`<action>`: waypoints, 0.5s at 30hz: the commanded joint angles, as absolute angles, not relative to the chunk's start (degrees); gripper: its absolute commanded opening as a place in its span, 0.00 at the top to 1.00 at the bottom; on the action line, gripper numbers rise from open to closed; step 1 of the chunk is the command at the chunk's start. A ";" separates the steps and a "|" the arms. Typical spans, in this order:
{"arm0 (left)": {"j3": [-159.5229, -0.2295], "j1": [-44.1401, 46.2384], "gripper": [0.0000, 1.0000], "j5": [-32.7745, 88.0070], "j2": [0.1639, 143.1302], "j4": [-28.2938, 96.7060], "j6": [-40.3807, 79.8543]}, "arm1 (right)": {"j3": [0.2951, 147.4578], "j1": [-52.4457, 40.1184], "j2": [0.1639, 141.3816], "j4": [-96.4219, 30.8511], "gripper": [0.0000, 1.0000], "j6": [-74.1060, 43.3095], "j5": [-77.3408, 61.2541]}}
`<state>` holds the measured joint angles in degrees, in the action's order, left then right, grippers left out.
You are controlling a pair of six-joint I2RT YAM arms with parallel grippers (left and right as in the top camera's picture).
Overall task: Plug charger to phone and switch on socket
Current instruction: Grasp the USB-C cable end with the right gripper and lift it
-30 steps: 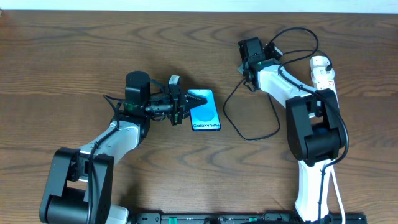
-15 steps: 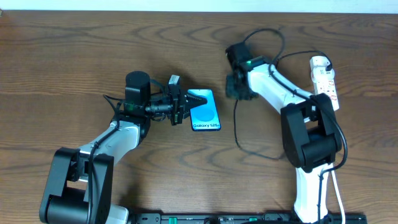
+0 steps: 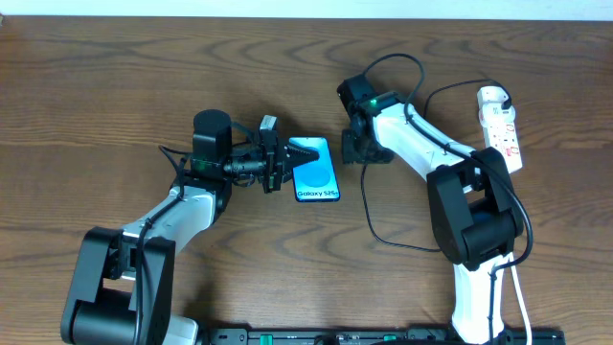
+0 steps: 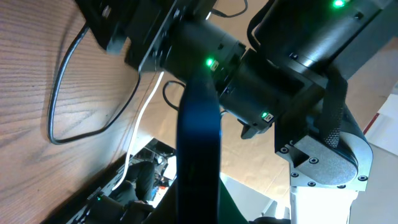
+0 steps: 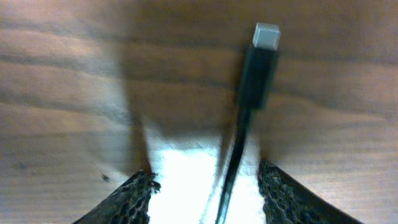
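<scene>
The phone (image 3: 316, 171), blue screen up with "Galaxy" text, is held up above mid-table, and my left gripper (image 3: 282, 165) is shut on its left edge. In the left wrist view the phone (image 4: 199, 149) shows edge-on as a dark bar. My right gripper (image 3: 359, 146) is down at the table just right of the phone, with its fingers apart. The charger's black plug (image 5: 260, 65), silver tip forward, lies on the wood ahead of my right gripper (image 5: 202, 180). Its thin cable (image 5: 229, 174) runs loose between the fingers. The cable (image 3: 375, 225) loops across the table. The white socket (image 3: 501, 123) lies at the far right.
The right arm's dark body (image 4: 280, 81) fills much of the left wrist view, close to the phone. A white cord (image 3: 522, 297) runs down the right side by the right arm's base. A black rail (image 3: 383, 336) lines the front edge.
My right gripper has moved left and nearer, from the back right to beside the phone, dragging the cable along. Its jaws have opened off the cable. The left gripper and phone stayed still.
</scene>
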<state>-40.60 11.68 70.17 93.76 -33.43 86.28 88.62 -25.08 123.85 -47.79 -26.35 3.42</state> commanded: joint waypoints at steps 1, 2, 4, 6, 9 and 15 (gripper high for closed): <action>-42.19 11.60 0.93 71.40 93.49 -33.89 85.32 | 85.32 -25.47 129.47 -45.87 0.55 -31.31 4.82; -42.19 11.60 0.93 71.42 93.49 -33.89 85.32 | 85.32 -25.50 129.47 -45.56 0.58 -31.29 4.82; -42.19 11.60 0.93 71.42 93.49 -33.89 85.32 | 85.32 -25.50 129.49 -45.36 0.61 -31.31 4.99; -42.19 11.60 0.93 71.42 93.49 -33.89 85.32 | 85.32 -25.52 129.49 -45.60 0.66 -31.29 5.78; -42.19 11.60 0.93 71.42 93.49 -33.89 85.30 | 85.32 -25.52 129.49 -46.22 0.70 -31.29 6.87; -42.19 11.60 0.93 71.46 93.49 -33.89 85.32 | 85.32 -25.50 129.49 -46.04 0.75 -31.31 8.56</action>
<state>-40.60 11.68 70.17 93.76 -33.43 86.28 88.40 -25.34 123.94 -45.30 -30.72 6.04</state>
